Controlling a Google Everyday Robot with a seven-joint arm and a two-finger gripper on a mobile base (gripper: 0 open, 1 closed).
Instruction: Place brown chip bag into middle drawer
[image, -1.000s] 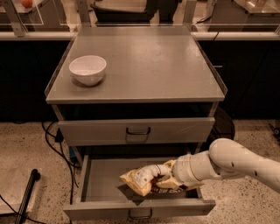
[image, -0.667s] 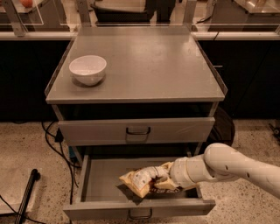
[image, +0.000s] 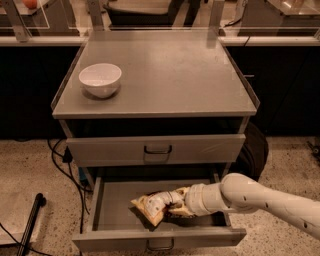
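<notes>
The middle drawer (image: 116, 198) stands pulled out below the closed upper drawer front (image: 200, 148), which carries a darker handle (image: 157, 149). The white arm (image: 260, 196) enters from the right and reaches over the open tray. The gripper (image: 173, 199) sits inside the drawer outline, right of centre, and is clenched on the brown chip bag (image: 151, 206). The bag lies tilted over the tray floor, its tan end pointing left, with a shadow beneath it; contact with the floor cannot be confirmed. A white bowl (image: 100, 79) rests upright on the cabinet top (image: 180, 70), near the left edge.
</notes>
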